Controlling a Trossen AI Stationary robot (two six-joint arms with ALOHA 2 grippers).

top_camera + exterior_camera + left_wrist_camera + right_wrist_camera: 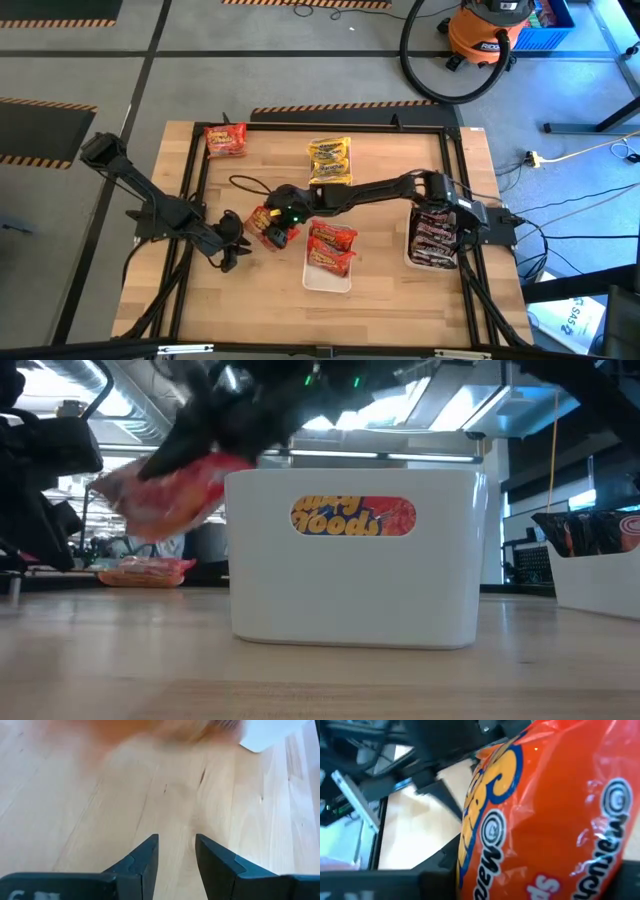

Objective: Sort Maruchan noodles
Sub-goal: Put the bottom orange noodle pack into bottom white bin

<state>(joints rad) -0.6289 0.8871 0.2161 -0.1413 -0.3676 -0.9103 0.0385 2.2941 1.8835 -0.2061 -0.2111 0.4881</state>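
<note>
A red Maruchan packet (263, 221) is in my right gripper (274, 226), left of the middle white tray (327, 277); it fills the right wrist view (545, 810) and hangs blurred above the table in the low view (170, 490). My left gripper (232, 251) hovers open just near-left of it, over bare wood (176, 855). Red packets (332, 246) lie in the middle tray, dark maroon ones (436, 238) in the right tray (412, 262). Yellow packets (330, 160) sit in a white tray and one red packet (225, 138) lies flat on the table's far part. My right gripper is shut on the red packet (485, 870), which sits between its two fingers; the gripper body hides which edge they have. The arm reaches in from the table's right, slanting down. The packet is lifted clear of the table and tilted (150, 500).
The middle tray's near wall (350, 590) fills the low view, with a red packet showing through its handle slot (352, 517). A black cable (245, 183) loops out from my right gripper, above the table. Bare wood lies along the near edge (250, 310). A black frame rims the table (300, 127).
</note>
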